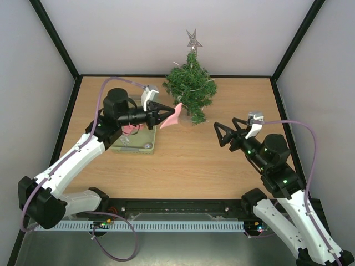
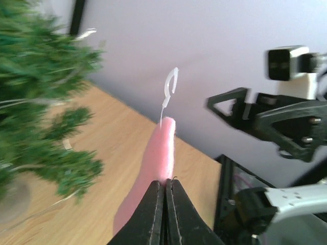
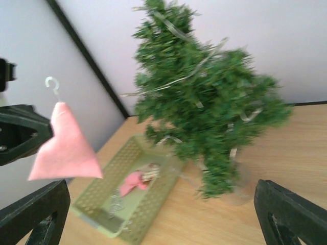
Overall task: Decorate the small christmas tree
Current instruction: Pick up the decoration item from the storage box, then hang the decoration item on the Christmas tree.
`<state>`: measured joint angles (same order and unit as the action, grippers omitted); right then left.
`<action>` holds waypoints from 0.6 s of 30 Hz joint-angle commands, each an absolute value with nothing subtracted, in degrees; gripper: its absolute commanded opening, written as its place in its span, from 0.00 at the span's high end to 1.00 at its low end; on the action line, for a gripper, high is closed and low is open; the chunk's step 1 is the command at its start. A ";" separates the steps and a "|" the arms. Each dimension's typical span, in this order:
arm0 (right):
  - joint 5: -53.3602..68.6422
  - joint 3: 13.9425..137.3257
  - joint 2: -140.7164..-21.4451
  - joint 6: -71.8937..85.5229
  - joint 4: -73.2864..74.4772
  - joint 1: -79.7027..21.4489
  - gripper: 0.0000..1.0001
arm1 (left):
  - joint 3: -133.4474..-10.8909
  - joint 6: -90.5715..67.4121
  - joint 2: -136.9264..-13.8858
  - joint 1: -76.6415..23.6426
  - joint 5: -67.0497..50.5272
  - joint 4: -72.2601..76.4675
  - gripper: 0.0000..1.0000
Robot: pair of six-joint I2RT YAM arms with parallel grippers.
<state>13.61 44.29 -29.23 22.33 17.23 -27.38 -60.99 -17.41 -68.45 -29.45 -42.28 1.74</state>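
Observation:
The small christmas tree [image 1: 190,88] stands at the back middle of the table, with silver ribbon and a star on top; it also shows in the left wrist view [image 2: 41,112] and the right wrist view [image 3: 209,112]. My left gripper [image 1: 164,115] is shut on a flat pink ornament [image 1: 173,116] with a white hook [image 2: 171,88], held in the air just left of the tree's lower branches. The pink ornament shows in the left wrist view [image 2: 158,153] and the right wrist view [image 3: 64,148]. My right gripper [image 1: 220,134] is open and empty, to the right of the tree.
A pale green basket [image 1: 148,145] sits under my left arm, left of the tree; in the right wrist view the basket [image 3: 148,201] holds a pink ornament [image 3: 132,182] and other small decorations. Black frame rails edge the table.

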 commanded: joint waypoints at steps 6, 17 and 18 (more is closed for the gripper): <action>46.13 33.70 -29.18 41.15 -21.06 -27.27 0.27 | -59.82 -30.52 -68.74 -40.48 -52.65 23.56 0.97; 51.70 31.27 -29.82 46.61 -35.05 -27.42 0.32 | -60.14 -37.18 -70.97 -47.25 -50.48 35.07 0.97; 51.96 31.29 -29.99 46.96 -35.66 -27.49 0.34 | -60.11 -37.79 -71.12 -47.36 -50.45 36.00 0.97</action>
